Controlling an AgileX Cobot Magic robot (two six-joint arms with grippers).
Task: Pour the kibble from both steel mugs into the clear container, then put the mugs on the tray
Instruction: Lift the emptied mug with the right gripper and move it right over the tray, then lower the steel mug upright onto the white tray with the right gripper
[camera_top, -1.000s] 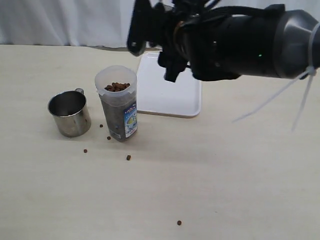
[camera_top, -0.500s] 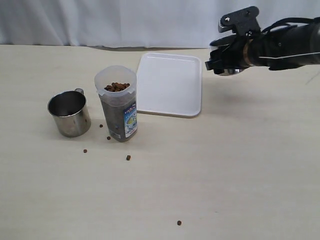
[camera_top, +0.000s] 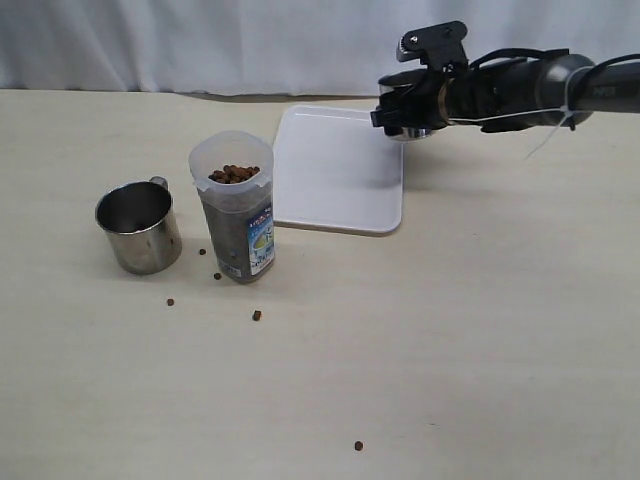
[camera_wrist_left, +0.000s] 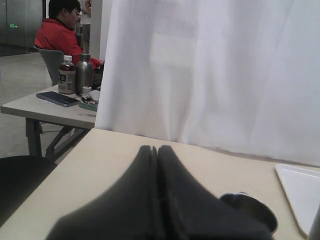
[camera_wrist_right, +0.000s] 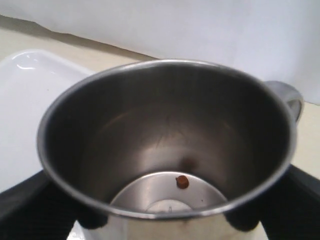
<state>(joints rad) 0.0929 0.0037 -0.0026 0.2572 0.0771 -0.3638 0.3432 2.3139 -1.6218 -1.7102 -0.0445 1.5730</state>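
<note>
**Spotter:** Right claw, what have you got?

**Me:** My right claw is clamped on a mug, one finger on each outer side of its body. The mug is upright, mouth up, at the tray's far right corner. I can't tell whether it touches the tray.

**Spotter:** What's inside it?

**Me:** One pellet, lying on the bottom.

**Spotter:** And your left?

**Me:** My left claw has its fingers pressed together. Its camera looks past them at the other mug and a corner of the tray.

**Spotter:** Where's the container?

**Me:** The container stands upright on the table, just beside the tray's near left corner. The kibble comes up close to its rim. The other mug stands upright past the container, farther from the tray.

**Spotter:** Any spills?

**Me:** There are loose pellets scattered on the table, on the near side of the tray.
</note>
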